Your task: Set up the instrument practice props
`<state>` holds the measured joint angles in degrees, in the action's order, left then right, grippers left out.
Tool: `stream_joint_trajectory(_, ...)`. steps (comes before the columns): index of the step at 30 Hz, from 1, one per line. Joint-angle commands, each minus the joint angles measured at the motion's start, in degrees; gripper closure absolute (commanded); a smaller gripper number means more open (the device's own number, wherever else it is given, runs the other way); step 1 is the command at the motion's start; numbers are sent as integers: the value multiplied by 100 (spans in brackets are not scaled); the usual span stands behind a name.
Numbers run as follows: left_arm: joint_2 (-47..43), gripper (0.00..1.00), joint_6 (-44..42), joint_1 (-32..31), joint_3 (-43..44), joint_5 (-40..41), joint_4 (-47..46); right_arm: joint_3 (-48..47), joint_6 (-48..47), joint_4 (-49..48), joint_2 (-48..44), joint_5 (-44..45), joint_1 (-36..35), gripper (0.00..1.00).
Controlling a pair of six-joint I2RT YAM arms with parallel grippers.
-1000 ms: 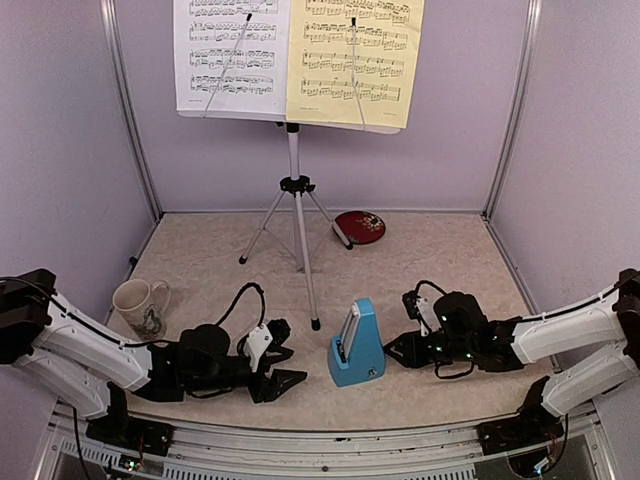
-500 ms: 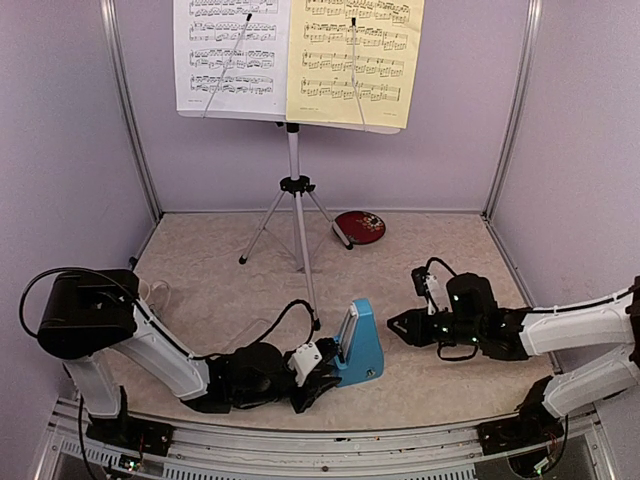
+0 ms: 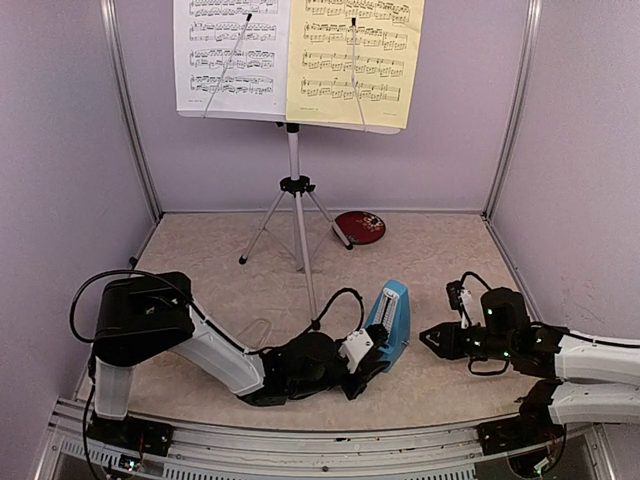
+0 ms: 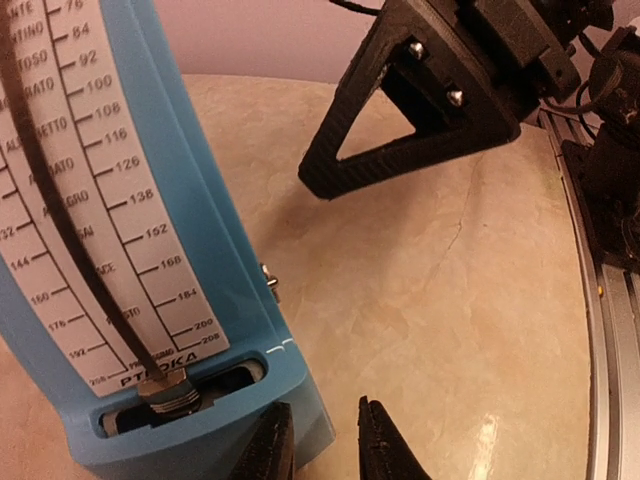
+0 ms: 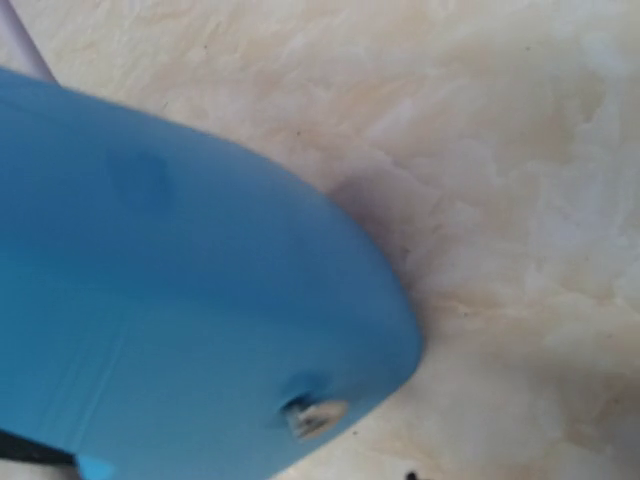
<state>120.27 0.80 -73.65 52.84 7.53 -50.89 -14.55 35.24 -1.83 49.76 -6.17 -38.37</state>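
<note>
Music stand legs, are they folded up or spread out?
Spread out. The music stand's three silver legs fan apart down to the table, holding it upright.

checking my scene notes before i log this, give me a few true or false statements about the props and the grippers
1. The yellow music sheet sits to the right of the white music sheet on the music stand. True.
2. The metronome stands flat and upright. False: it leans over, with the left gripper at its base.
3. The red plate lies at the near edge by the arm bases. False: it lies at the back by the wall, just right of the stand's legs.
4. The right gripper points at the metronome but is apart from it. True.
</note>
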Motion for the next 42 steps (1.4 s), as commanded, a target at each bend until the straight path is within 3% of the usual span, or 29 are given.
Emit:
stream_joint_trajectory(1, 315, 77, 34, 27, 517, -193, -51, 70, -16, 8, 172, -105, 115, 64)
stream_joint_trajectory(5, 3, 76, 175, 27, -18, -270, -798, -177, -165, -484, 853, -98, 169, 64)
stream_joint_trajectory(15, -1267, 73, 396, 61, -1461, 531, -864, -1126, -579, -1226, 2285, -420, 194, 64)
stream_joint_trajectory(26, -1793, 71, 763, 254, -1917, 946, -707, -2514, -1228, -1600, 3956, -924, 372, 63)
stream_joint_trajectory(28, -1878, 69, 747, 264, -1937, 976, -621, -2584, -1351, -1522, 3879, -997, 381, 57)
stream_joint_trajectory(34, -2209, 59, 581, 237, -2141, 1064, -549, -1966, -1580, -1013, 2511, -1038, 631, 20)
stream_joint_trajectory(42, -2344, 56, 399, 256, -2205, 1142, -520, -1646, -1419, -725, 1421, -1537, 624, 10)
